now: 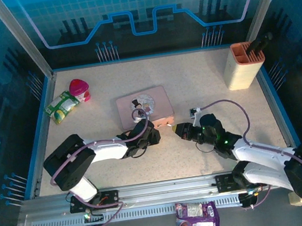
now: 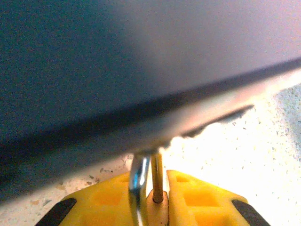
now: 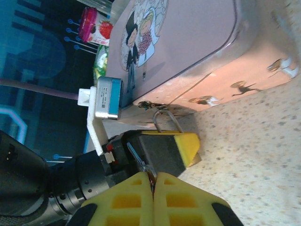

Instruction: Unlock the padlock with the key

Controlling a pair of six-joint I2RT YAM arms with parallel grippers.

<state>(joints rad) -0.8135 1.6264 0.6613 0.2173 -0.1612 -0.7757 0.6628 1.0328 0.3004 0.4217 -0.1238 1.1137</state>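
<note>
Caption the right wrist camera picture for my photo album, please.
Right gripper pinches the key beside the padlock, held by the left gripper at the pink tin's latch.

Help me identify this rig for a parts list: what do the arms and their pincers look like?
Both the left arm and right arm have white links with black joints, and a lilac cable loops along each. A green light glows near the right wrist. The left pincer and right pincer have yellow moulded fingers with square recesses and black outer patches.
</note>
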